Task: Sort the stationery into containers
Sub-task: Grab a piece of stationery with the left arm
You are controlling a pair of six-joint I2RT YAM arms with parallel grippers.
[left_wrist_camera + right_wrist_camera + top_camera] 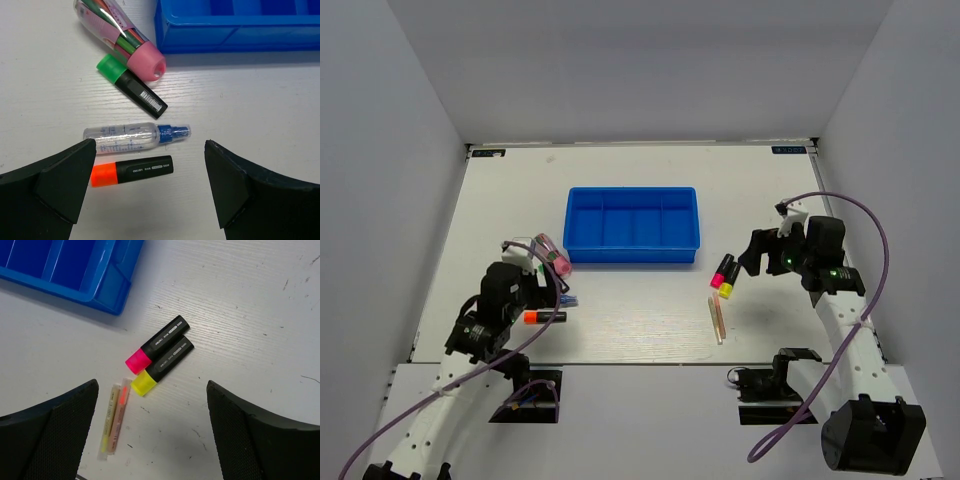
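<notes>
The blue tray (632,225) with four compartments sits mid-table and shows nothing in it. On its left lie a pink tube (125,35), a green-capped marker (131,85), a clear blue-topped bottle (135,136) and an orange-capped marker (132,171). My left gripper (150,185) is open and empty above them, with the orange marker between its jaws and nearer the left one. To the tray's right lie a pink-capped marker (157,345), a yellow-capped marker (162,365) and two thin pale sticks (114,420). My right gripper (152,430) is open and empty above them.
The tray's near left corner (165,35) is close to the pink tube's cap. Its near right corner (115,300) is a short way from the pink marker. White walls enclose the table on three sides. The table's near edge runs just in front of the sticks (716,318).
</notes>
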